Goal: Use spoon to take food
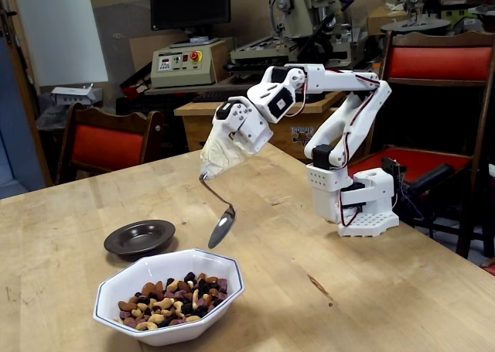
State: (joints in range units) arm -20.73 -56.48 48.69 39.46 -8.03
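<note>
Spoon, one, hangs from the covered end effector, whose opening I cannot tell, above one bowl of food; one dark saucer.

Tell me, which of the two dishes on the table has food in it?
The white octagonal bowl nearest the camera, full of nuts. The small dark dish behind it looks empty.

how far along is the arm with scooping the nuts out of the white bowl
Done: the small shiny metal spoon sits fixed at the gripper under a beige covering, jaws hidden. In hand: the spoon hangs bowl-down in the air, just above the white octagonal bowl. Left: dipping into the mixed nuts; nothing scooped yet, and the small dark saucer is empty.
</note>
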